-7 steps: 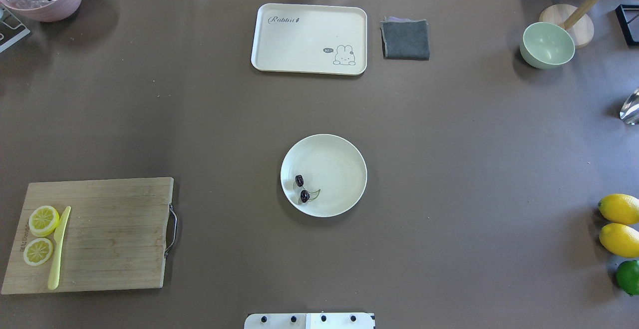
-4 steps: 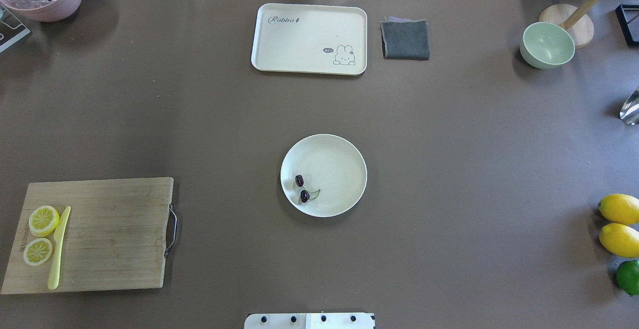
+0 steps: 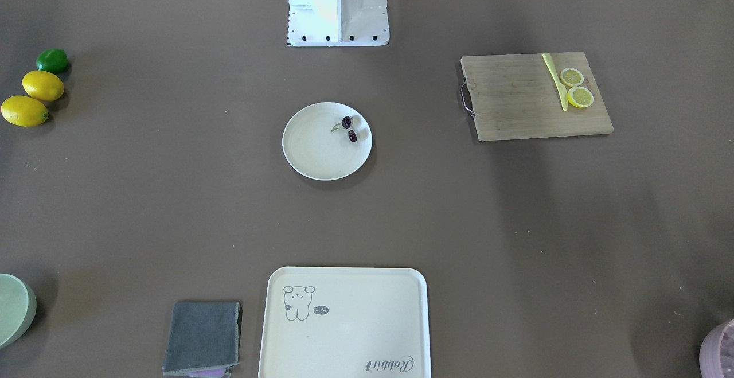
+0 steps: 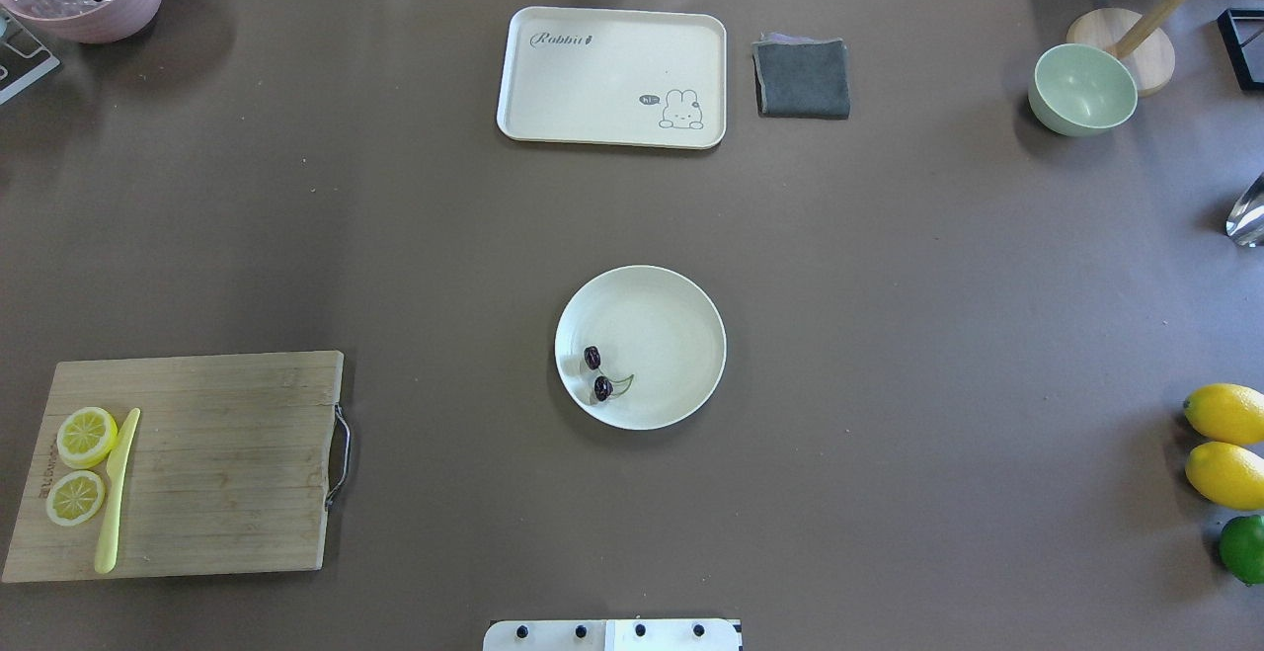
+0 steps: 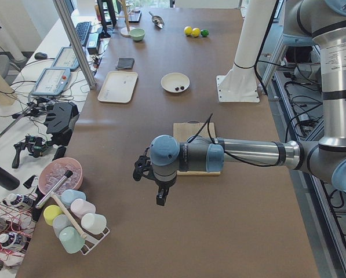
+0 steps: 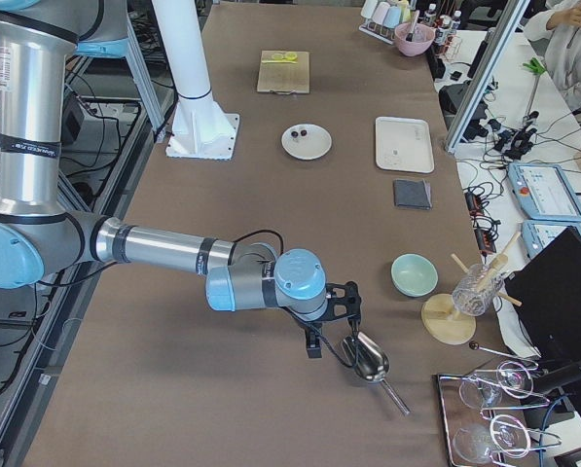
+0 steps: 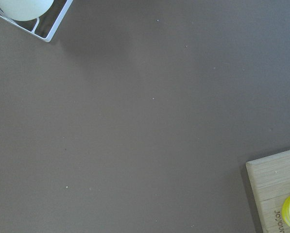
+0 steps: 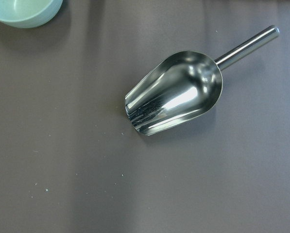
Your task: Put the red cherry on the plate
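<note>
The red cherry (image 4: 597, 374), two dark maroon fruits on a green stem, lies inside the round cream plate (image 4: 667, 330) at the table's middle, on its near-left part. It also shows in the front view as the cherry (image 3: 349, 128) on the plate (image 3: 318, 148). No gripper is near it. My left gripper (image 5: 160, 198) hangs over bare table beyond the cutting board, far from the plate. The right gripper (image 6: 313, 345) hovers at the opposite table end beside a metal scoop. Both show only in the side views, so I cannot tell whether they are open or shut.
A wooden cutting board (image 4: 227, 463) holds two lemon slices (image 4: 86, 436) and a yellow knife (image 4: 117, 488). At the far edge lie a cream tray (image 4: 612, 78) and a grey cloth (image 4: 802, 78). A green bowl (image 4: 1082, 90), two lemons (image 4: 1224, 444), a lime (image 4: 1242, 547) and the scoop (image 8: 176, 94) sit on the right.
</note>
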### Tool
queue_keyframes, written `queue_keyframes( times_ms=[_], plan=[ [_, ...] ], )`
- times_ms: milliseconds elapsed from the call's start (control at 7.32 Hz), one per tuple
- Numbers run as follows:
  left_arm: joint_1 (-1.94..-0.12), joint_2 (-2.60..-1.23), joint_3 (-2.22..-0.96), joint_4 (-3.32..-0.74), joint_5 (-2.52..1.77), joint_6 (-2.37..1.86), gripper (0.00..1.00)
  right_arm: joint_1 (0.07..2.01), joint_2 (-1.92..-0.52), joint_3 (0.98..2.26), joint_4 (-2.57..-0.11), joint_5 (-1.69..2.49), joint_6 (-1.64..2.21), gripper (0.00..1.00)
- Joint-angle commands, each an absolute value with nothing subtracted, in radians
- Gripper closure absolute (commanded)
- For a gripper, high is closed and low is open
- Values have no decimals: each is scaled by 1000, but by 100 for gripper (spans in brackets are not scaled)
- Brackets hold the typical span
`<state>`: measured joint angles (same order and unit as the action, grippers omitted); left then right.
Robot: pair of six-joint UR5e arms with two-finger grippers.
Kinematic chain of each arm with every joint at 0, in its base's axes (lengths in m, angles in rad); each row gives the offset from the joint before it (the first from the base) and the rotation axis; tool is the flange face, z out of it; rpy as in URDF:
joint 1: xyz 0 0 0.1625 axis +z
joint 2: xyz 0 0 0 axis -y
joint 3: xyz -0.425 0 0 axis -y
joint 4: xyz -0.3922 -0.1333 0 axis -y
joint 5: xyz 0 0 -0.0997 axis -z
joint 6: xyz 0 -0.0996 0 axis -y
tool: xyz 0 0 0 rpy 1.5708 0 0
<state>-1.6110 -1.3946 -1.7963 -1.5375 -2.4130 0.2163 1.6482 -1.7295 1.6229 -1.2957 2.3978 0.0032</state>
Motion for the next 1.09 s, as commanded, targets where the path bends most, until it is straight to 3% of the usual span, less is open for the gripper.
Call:
queue_keyframes(
  times_ms=[0, 957],
  plan=[
    [-1611, -1394, -1793, -1539, -2413, 216, 2, 1660, -1747, 1647, -1287, 2390, 5, 0],
    [-1615, -1401, -1792, -1542, -2413, 212, 2, 1657, -1756, 1649, -1289, 2390, 3, 0]
  ],
)
